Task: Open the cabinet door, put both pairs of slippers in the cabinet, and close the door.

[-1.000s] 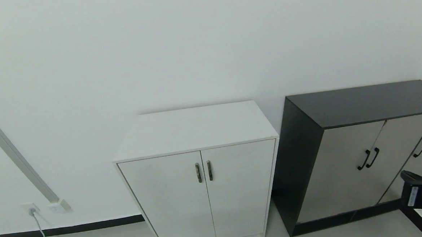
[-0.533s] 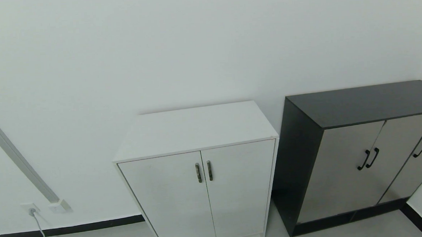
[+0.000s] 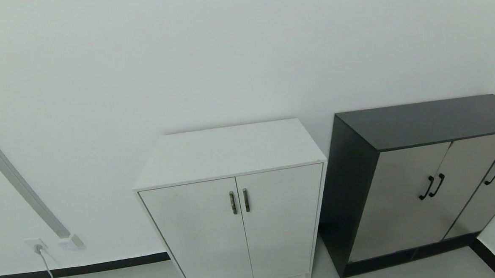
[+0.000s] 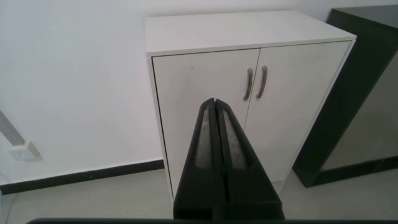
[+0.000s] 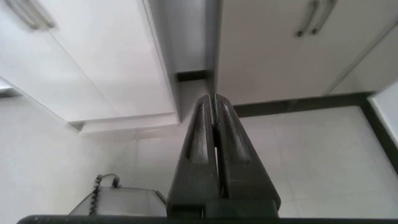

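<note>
Evidently nothing was in hand: the left gripper (image 4: pixel 215 107) sat with fingers pressed together on nothing, pointed at the white cabinet (image 3: pixel 231 154) but well apart from it, probably a resting pose. That cabinet stood against the wall (image 3: pixel 226 51), both doors (image 3: pixel 197 230) flush shut, paired handles (image 3: pixel 239 201) meeting at the middle, so whether the slippers lay inside could not be told. The right gripper (image 5: pixel 215 106), likewise pinched closed and empty, hung above the floor (image 5: pixel 311 155) near the dark cabinet (image 3: pixel 420 123), whose right end was cut off.
</note>
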You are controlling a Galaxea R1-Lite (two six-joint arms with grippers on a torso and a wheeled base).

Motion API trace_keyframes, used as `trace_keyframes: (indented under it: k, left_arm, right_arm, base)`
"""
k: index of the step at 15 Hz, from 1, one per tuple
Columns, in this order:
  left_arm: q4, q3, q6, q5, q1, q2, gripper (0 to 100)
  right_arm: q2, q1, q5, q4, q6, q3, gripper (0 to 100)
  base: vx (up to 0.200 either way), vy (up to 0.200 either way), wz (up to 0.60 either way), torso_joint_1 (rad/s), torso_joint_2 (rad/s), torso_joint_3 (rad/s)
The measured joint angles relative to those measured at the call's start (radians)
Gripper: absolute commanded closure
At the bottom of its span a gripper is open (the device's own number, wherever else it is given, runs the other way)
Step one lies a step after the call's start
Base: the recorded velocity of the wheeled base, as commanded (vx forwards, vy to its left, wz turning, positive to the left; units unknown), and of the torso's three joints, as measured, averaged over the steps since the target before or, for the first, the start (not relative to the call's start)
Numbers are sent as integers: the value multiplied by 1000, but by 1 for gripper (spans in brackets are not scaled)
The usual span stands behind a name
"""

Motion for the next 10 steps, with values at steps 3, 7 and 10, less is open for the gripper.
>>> trace_keyframes:
  k: [3,7,10]
  left_arm:
    - [0,0,0,0,-1,0,100]
    - [0,0,0,0,0,0,100]
    - [0,0,0,0,0,0,100]
  right_arm:
    - [-54,7,29,52,-24,14,100]
    - [-140,9,81,126,-74,15,100]
    - [-187,-45,83,127,-73,15,100]
  base:
    - [0,0,0,0,0,0]
    - [0,0,0,0,0,0]
    - [0,0,0,0,0,0]
